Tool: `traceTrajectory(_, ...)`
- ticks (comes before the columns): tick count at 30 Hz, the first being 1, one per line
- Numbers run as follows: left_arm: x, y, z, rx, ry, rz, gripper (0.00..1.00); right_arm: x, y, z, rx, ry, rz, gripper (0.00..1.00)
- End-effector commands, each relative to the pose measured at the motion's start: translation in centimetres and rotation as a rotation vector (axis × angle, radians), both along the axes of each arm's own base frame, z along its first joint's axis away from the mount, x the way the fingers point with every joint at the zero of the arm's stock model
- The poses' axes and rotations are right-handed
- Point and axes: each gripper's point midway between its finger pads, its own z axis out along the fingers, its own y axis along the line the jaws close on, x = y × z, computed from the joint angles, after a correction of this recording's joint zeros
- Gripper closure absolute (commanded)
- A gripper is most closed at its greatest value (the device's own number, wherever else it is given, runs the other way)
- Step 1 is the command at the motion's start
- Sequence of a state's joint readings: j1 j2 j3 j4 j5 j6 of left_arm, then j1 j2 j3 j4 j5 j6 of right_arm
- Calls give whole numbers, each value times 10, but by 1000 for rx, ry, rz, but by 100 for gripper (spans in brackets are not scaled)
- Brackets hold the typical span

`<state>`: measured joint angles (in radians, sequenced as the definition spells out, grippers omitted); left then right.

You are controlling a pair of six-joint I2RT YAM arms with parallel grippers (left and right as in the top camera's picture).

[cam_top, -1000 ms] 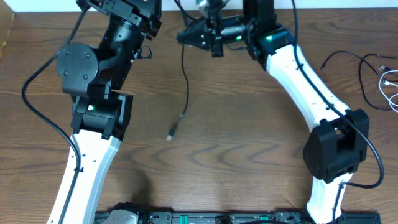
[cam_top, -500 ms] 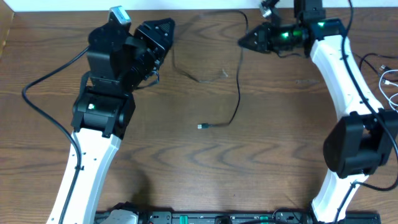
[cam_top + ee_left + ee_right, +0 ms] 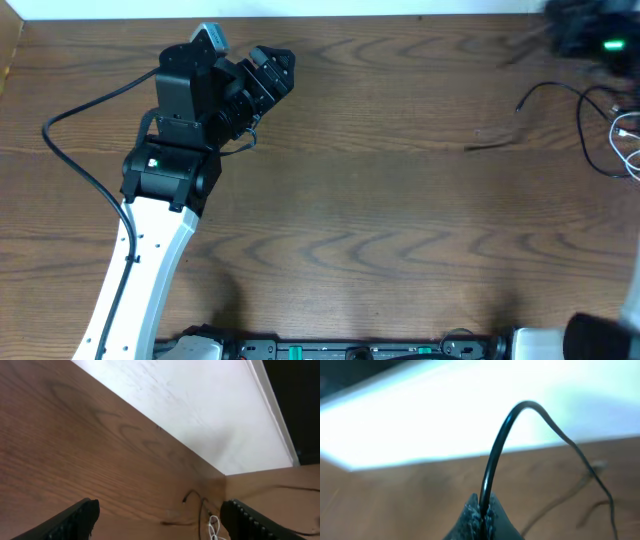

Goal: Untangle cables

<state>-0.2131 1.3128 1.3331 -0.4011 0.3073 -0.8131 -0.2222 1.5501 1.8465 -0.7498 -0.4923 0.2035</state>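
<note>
My left gripper [image 3: 160, 506] is near the far edge of the desk [image 3: 400, 230], just left of centre. Its fingers [image 3: 80, 517] are spread wide and there is nothing between them. My right gripper [image 3: 482, 516] is up at the far-right corner, only a dark blur in the overhead view. Its wrist camera shows the tips pinched tight on the black cable [image 3: 506, 425]. From the pinch the cable rises, arcs over to the right and drops away toward the wood.

In the overhead view a smeared dark streak [image 3: 490, 147] lies toward the right edge. I cannot tell whether it is that cable's free end. The white cable [image 3: 622, 134] lies in loose loops at the right edge, with thin black loops [image 3: 548, 88] just beside it. I cannot tell whether white and black cross or touch there. The left wrist view shows the same pile, small and far across the desk.
</note>
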Motion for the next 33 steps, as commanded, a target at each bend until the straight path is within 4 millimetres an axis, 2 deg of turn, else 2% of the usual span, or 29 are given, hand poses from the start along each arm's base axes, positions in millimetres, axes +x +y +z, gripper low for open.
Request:
traceTrajectory(1,1,1,3,33,-21,-5,18,-6,-75,14,-37,-43,-225,99)
traceTrajectory(4,1,1,3,33,-21,-5,18,-10,-125,8,-60,-35,-362,99)
traceTrajectory(9,3,1,-2,35,-10,-5,18,-8,-198,-20,-90,22,-553,99)
traceTrajectory(10,4,1,-3,35,-6,-5,18,-5,-210,-28,-90,31,-572,87)
traceTrajectory(11,5,0,-7,37,4,-5,17,-1,-217,-35,-87,39,-580,52)
traceTrajectory(12,6,0,-9,39,10,-5,18,3,-222,-45,-76,56,-575,1)
traceTrajectory(13,8,0,-12,49,12,-11,16,5,-223,-55,-60,78,-565,1)
traceTrajectory(15,10,-2,-16,113,-15,-56,16,4,-213,-72,-4,143,-525,1)
traceTrajectory(17,11,-3,-16,197,-61,-107,16,-1,-195,-81,42,194,-470,1)
traceTrajectory(21,12,-2,-12,402,-191,-221,15,-21,-151,-84,125,276,-348,1)
traceTrajectory(24,12,1,-11,507,-247,-272,15,-38,-112,-79,122,315,-230,1)
traceTrajectory(25,12,3,-11,542,-262,-288,15,-49,-93,-77,101,337,-176,1)
traceTrajectory(27,12,6,-14,587,-274,-309,15,-63,-71,-74,63,359,-120,1)
traceTrajectory(28,11,9,-18,647,-280,-337,14,-80,-51,-73,-6,392,-85,1)
traceTrajectory(29,10,12,-21,675,-276,-347,14,-90,-42,-72,-44,412,-77,1)
traceTrajectory(30,10,15,-23,696,-267,-343,1,-101,-34,-71,-81,428,-68,1)
traceTrajectory(33,9,26,-33,743,-214,-315,0,-131,-17,-65,-158,459,-64,1)
